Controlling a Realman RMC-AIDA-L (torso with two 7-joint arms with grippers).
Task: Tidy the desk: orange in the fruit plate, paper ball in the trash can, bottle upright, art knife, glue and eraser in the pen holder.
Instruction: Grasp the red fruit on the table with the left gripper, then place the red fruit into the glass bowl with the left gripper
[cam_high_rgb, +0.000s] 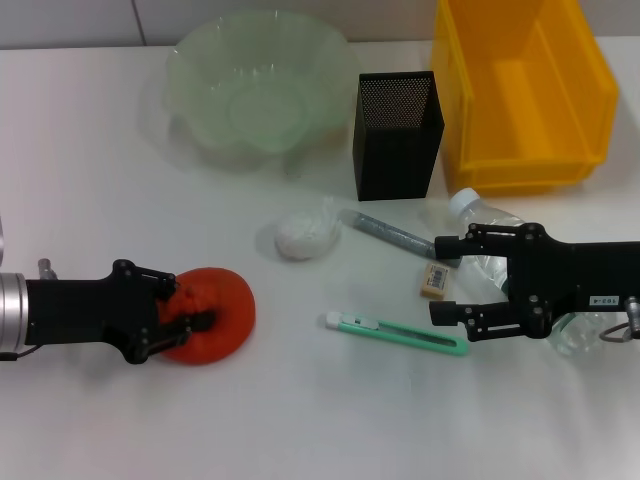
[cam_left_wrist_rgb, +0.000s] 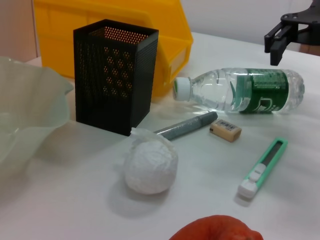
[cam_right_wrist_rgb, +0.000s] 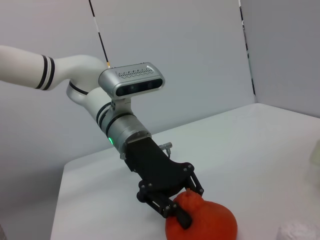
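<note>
Left tool (cam_high_rgb: 190, 322) pinching the orange (cam_high_rgb: 215, 315); the plate (cam_high_rgb: 255, 85) lies well ahead; right tool (cam_high_rgb: 448, 277) spread over the bottle (cam_high_rgb: 490, 240).

Plain white worktop (cam_high_rgb: 90, 420) fills pretty much the whole head view, soft shadows on it. Grey wall (cam_right_wrist_rgb: 190, 55) behind, thin seam upper left.

No legible text on the bottle (cam_left_wrist_rgb: 240, 91) label, eraser (cam_left_wrist_rgb: 225, 130) or elsewhere.
</note>
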